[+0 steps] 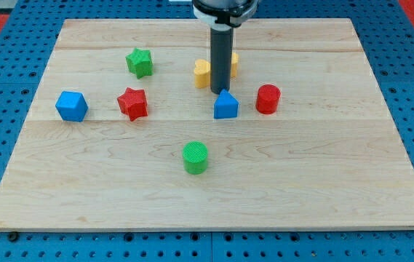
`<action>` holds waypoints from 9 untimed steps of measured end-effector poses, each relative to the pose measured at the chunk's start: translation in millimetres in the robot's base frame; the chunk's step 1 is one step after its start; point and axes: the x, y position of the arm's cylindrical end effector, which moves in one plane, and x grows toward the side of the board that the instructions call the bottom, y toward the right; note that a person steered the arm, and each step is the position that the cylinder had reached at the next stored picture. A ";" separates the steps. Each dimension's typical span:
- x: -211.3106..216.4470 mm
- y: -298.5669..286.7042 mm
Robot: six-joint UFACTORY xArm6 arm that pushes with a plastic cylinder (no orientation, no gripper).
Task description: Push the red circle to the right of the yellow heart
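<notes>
The red circle (268,98) is a short red cylinder standing right of centre on the wooden board. The yellow heart (203,73) lies up and to its left, partly hidden by my rod. Another yellow block (233,62) peeks out on the rod's right side; its shape is hidden. My tip (219,92) touches down just below the yellow heart and just above the blue triangle (225,105), left of the red circle and apart from it.
A green star (140,62) and a red star (132,103) lie left of centre. A blue block (71,106) lies at the view's left. A green cylinder (196,157) stands below centre. The board (337,182) has edges on all sides.
</notes>
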 end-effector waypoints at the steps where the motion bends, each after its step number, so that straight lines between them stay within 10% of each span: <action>1: 40.6 1.4; 3: 42.8 104.4; 9: -21.8 54.4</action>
